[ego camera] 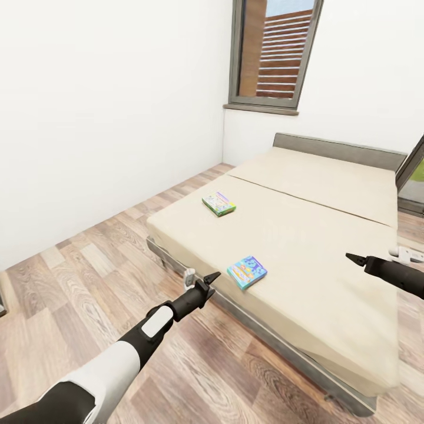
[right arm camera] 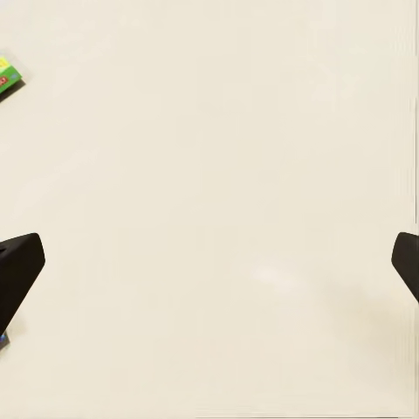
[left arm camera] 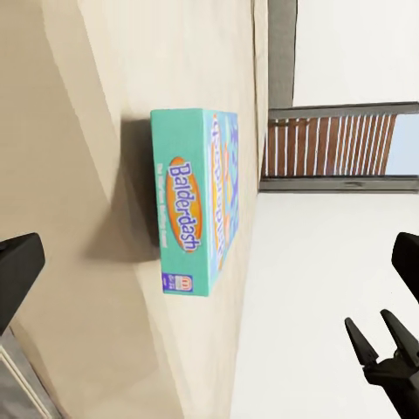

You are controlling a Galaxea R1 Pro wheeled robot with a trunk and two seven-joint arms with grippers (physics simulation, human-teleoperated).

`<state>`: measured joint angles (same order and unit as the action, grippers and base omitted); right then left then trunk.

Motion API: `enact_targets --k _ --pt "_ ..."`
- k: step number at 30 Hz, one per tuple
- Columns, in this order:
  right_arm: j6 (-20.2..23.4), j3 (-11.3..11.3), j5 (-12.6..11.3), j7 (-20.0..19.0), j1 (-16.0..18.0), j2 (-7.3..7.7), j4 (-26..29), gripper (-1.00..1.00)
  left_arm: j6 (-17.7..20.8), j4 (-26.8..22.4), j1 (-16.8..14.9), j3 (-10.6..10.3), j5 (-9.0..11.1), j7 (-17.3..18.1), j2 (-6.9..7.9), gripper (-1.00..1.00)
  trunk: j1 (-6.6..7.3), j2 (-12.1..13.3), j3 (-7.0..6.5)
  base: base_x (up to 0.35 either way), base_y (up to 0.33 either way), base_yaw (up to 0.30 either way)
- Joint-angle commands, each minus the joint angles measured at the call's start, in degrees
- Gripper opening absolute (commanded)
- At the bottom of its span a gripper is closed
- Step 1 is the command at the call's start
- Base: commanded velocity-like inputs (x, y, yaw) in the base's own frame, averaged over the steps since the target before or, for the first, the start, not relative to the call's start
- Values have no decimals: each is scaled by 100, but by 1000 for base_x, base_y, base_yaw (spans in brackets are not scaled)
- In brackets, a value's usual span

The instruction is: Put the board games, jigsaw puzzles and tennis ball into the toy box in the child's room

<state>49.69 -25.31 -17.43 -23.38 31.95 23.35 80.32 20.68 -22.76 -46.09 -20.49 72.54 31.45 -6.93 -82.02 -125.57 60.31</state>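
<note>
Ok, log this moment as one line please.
phase: approach | left gripper: open, by bed edge near Balderdash box | right gripper: open over mattress | second board game: untouched

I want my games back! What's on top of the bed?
Two game boxes lie flat on the bed: a teal Balderdash box near its edge, a green-edged box farther along. Anything beneath them is hidden.

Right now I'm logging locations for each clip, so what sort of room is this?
Most likely a bedroom: a large low bed with a beige cover and grey headboard, wood-plank floor, white walls, a window with a slatted fence outside. Two board games, a Balderdash box and a green-edged one, suggest a child's room.
</note>
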Motion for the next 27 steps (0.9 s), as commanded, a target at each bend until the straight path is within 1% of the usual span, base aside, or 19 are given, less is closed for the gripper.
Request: enact_targets --k 1,7,18,27 --pt "29 -9 20 -35 4 0 3 100 26 6 -6 -26 59 10 2 100 1 -2 5 0 0 -97" --pt "31 -9 20 -35 4 2 7 100 23 58 -16 -25 57 10 0 100 1 -2 5 0 0 -176" --pt "32 -15 20 -35 4 7 10 100 17 127 -21 -25 51 10 28 100 1 -2 5 0 0 -236" --pt "32 -17 20 -35 4 10 12 100 13 209 -24 -21 54 5 38 100 1 -2 5 0 0 -112"
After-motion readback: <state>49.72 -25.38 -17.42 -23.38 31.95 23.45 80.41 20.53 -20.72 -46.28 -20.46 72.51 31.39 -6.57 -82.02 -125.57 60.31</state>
